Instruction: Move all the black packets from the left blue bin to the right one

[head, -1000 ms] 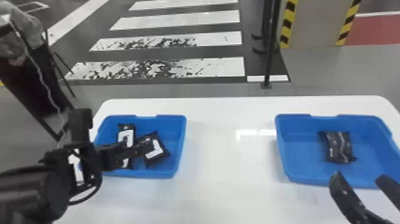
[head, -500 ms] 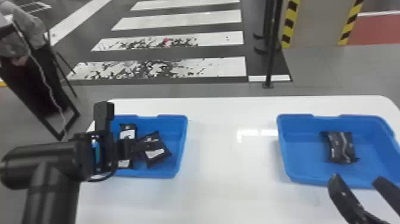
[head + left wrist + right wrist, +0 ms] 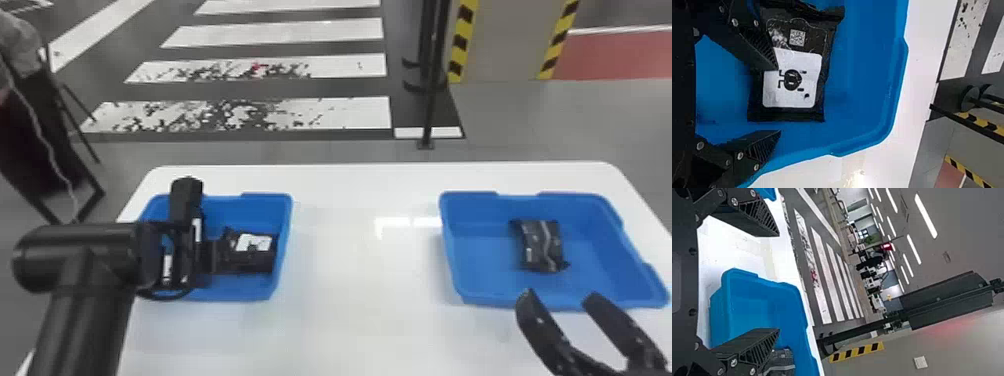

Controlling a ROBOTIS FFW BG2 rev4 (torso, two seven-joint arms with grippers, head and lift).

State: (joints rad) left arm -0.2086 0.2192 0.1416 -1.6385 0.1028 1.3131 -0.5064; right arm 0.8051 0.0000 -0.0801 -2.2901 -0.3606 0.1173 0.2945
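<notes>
Over the left blue bin [image 3: 285, 215], my left gripper [image 3: 212, 256] stands open; its view puts one finger of the left gripper [image 3: 778, 100] over the labelled black packet [image 3: 822, 92], the other off to its side. That packet [image 3: 265, 260] lies at the bin's right side in the head view. A second packet [image 3: 167, 265] is mostly hidden behind the left gripper. In the right blue bin [image 3: 485, 280] lies one black packet [image 3: 544, 245]. My right gripper [image 3: 560, 298] stays open at that bin's near edge; the right wrist view shows the right gripper [image 3: 777, 282] with nothing between its fingers.
Both bins stand on a white table [image 3: 360, 310], with a wide stretch of tabletop between them. Beyond the far edge a thin black pole [image 3: 431, 100] stands on the floor. A dark stand [image 3: 35, 140] is at the far left.
My left gripper has moved to the right over the left bin, closer to the packet at its right side. The right gripper has kept its place.
</notes>
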